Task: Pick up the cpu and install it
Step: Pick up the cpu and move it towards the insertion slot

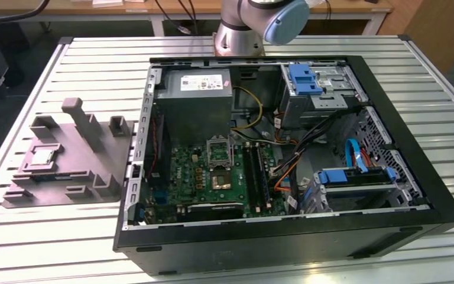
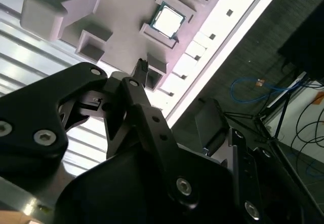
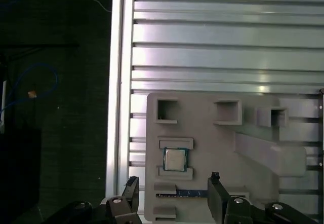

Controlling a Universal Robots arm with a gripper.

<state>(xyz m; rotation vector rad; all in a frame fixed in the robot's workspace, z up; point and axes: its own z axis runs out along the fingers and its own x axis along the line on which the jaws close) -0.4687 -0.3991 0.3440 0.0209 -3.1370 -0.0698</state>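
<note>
Slatted metal table (image 1: 54, 248) in a workshop sort of space, dark floor (image 3: 50, 158) past its edge. Reads as the approach stage of the pickup, nothing grabbed yet. Got the gripper (image 3: 173, 179) hovering over the grey plastic block (image 3: 212, 143), fingers (image 3: 217, 198) spread wide apart and holding nothing. Not touching the cpu (image 3: 175, 159), going by both wrist views.

As for the cpu itself: lying flat, silvery top up, in a shallow pocket on that block, boxed in by two raised lips. Sitting outside the open computer case (image 1: 290, 242), on the block just beside it toward the exterior view's left.

Probably calls for squaring the fingers up on opposite edges of the chip and coming straight down between those lips without clipping them. Thin flat part, so not much edge to bite on, guessing fiddly.

Containers: other square pockets (image 3: 167, 110) on the block looking empty. Inside the case, a power supply box (image 1: 195, 89), the motherboard (image 1: 203, 177), drive cages with blue latches (image 1: 306, 80) and a tangle of cables (image 1: 321, 136). Socket state on the board: too small to call.
</note>
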